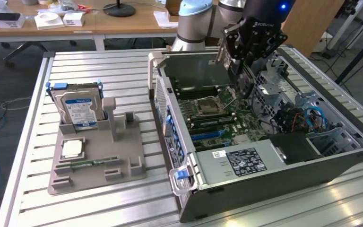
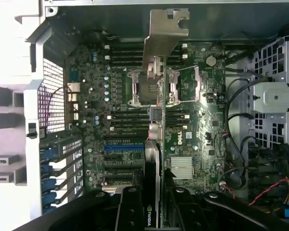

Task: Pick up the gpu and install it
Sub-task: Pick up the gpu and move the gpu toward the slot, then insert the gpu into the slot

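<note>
a: where's the gpu (image 2: pixel 152 173)?
b: clamped edge-on in the gripper (image 2: pixel 152 207), with its fingers (image 2: pixel 130 211) pressed on both faces. it hangs inside the open computer case (image 1: pixel 301 182), above the motherboard (image 2: pixel 207 125).
a: and its long axis?
b: it runs from the gripper out to the metal bracket (image 2: pixel 166 33), passing over the cpu socket (image 2: pixel 151 89). the blue slot (image 2: pixel 123 147) lies just beside the card and looks set crosswise to it.
a: the grey parts holder (image 1: pixel 131 172)?
b: well apart, on the exterior view's left. it holds an upright hard drive (image 1: pixel 79 106) and a ram stick (image 1: pixel 93 162).
</note>
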You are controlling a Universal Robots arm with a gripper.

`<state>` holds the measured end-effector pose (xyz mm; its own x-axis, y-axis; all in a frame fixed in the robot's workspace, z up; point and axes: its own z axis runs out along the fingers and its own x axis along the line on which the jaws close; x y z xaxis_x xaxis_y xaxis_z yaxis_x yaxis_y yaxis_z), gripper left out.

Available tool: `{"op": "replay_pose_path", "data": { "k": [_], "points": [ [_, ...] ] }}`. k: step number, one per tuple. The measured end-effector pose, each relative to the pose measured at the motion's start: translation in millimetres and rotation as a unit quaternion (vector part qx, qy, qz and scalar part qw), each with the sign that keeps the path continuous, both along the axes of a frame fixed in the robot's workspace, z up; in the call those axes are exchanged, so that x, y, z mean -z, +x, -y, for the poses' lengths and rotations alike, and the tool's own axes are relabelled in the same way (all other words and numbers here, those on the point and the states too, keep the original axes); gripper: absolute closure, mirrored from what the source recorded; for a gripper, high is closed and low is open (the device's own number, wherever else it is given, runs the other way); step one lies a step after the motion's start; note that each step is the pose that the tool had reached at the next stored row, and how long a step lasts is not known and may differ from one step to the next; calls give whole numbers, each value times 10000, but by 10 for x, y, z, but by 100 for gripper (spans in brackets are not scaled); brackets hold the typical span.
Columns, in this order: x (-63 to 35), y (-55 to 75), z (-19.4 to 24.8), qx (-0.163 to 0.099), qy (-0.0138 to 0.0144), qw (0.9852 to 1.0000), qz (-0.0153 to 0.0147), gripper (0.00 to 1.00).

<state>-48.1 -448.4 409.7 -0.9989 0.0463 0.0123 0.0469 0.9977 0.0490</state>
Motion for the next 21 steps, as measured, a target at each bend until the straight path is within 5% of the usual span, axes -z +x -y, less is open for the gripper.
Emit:
{"op": "replay_pose_path", "data": {
  "k": [5,21],
  "points": [
    [26,67,-61,0,-1,10000,0,73],
    [28,68,-61,-76,-1,10000,9,73]
  ]
}}
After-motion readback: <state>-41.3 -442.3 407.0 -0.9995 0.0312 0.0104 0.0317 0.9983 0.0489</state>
